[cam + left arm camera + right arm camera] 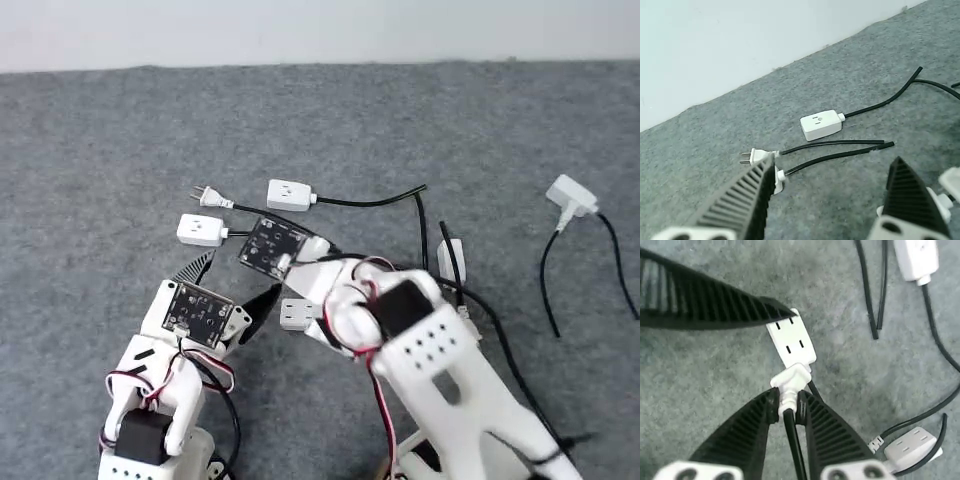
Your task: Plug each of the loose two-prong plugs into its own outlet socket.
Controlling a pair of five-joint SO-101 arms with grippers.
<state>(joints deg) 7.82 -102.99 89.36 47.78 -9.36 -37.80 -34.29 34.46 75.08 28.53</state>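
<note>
The right pincer (786, 407) pinches a plug (792, 377) at the socket (790, 340), while the spread left pincer (832, 167) holds nothing

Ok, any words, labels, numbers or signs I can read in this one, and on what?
No readable text anywhere.
Outlet socket: plain white, slots only, no print.
White plug held in the right gripper jaws: no marking visible.
Circuit board on a wrist, high view: tiny marks, too small to read.
</note>
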